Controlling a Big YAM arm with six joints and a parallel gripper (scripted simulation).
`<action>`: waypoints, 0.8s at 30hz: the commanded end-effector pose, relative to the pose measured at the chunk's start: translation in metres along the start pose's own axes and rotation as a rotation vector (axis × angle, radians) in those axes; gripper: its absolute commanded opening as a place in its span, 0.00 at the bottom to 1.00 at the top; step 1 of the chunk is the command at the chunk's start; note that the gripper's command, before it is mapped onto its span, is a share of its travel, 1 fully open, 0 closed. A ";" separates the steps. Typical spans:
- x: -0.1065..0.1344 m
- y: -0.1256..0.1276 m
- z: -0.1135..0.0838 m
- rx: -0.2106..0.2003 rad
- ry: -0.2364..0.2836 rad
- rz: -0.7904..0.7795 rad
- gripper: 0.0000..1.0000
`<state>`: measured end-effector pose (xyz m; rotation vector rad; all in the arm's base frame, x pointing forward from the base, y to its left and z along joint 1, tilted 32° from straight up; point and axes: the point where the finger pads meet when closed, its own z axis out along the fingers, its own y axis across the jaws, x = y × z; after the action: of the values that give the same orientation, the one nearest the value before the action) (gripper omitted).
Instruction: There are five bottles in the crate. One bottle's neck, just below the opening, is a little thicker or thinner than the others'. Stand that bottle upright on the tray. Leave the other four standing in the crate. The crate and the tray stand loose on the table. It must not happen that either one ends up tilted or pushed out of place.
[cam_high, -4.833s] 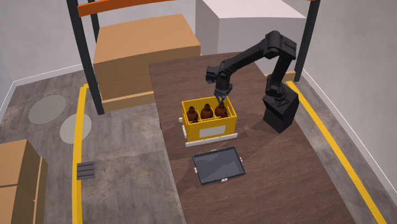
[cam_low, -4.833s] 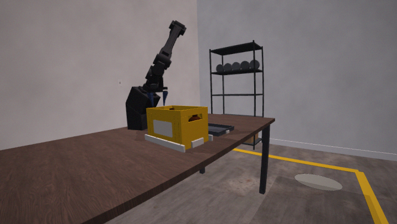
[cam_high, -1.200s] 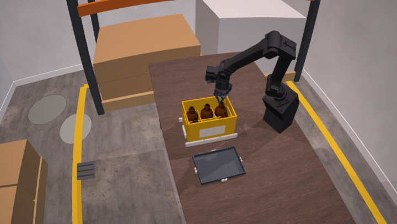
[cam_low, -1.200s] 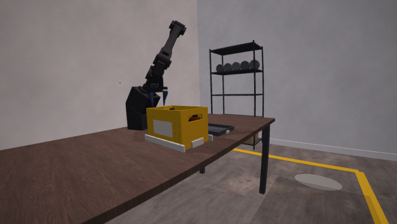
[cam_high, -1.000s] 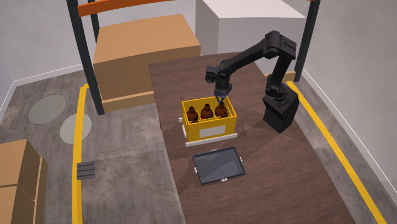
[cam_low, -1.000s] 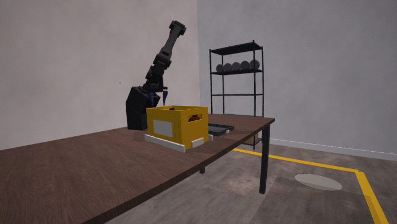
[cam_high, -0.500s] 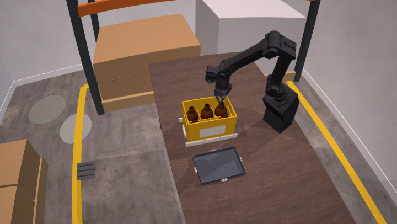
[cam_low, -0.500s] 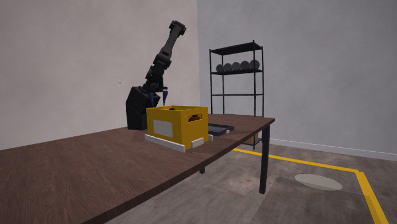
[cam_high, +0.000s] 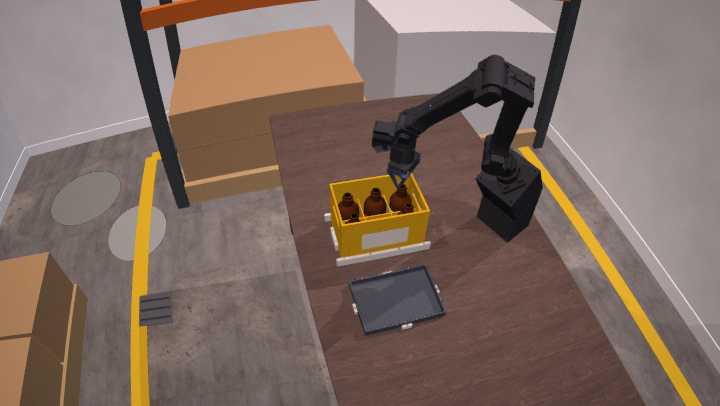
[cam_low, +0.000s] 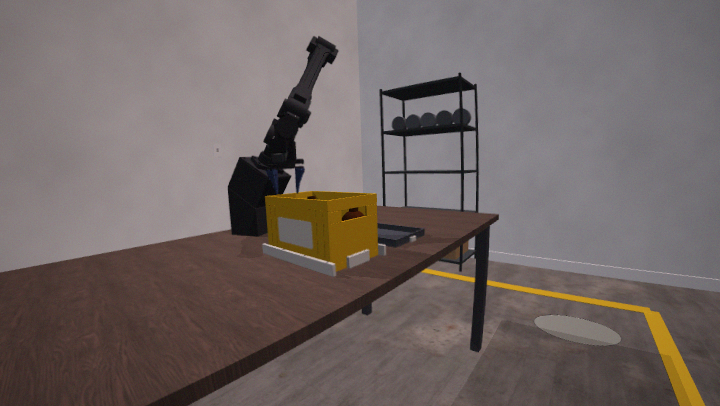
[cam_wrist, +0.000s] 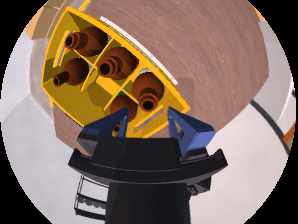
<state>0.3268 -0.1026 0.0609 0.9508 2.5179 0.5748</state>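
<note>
From the top view: yellow crate (cam_high: 379, 237) on a brown wooden table (cam_high: 504, 327), split by thin walls into small boxes. Three brown bottles in the back row, the right one (cam_high: 399, 198) right under the gripper (cam_high: 400, 181). Two more bottle tops peeking up in the front row, one at the left (cam_high: 353, 217), one at the right (cam_high: 407, 207). Dark grey tray (cam_high: 397, 299) just in front of the crate, flat, with a low rim and small white tabs. White bars hugging the crate's foot. Black arm reaching over the crate from its blocky black base (cam_high: 509, 201) beside the crate.

From the side view: almost nothing of the bottles, only a brown round shoulder (cam_low: 352, 214) through a handle hole in the crate (cam_low: 322, 226). Blue fingers (cam_low: 299, 176) hanging a little above the crate's rim, not inside it. Tray (cam_low: 398, 233) just behind the crate. Thin black shelf rack (cam_low: 460, 151) past the table, with grey round things on it.

From the wrist view: straight down into the crate (cam_wrist: 67, 36). Bottle necks ringed like little stacked hoops, mouths open and dark. Nearest bottle (cam_wrist: 148, 90) just ahead of the two pointed blue fingers. Hard to tell which neck is thicker or thinner.

Gripper (cam_wrist: 148, 123) partly open, a bit past halfway, with nothing between the fingers. All five bottles standing in the crate.
</note>
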 end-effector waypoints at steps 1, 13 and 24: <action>0.004 -0.001 0.011 0.003 0.017 0.004 0.61; 0.004 -0.001 0.025 0.003 0.017 0.004 0.61; 0.005 -0.001 0.036 0.003 0.018 0.004 0.61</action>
<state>0.3387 -0.0969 0.0407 0.9486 2.5170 0.5735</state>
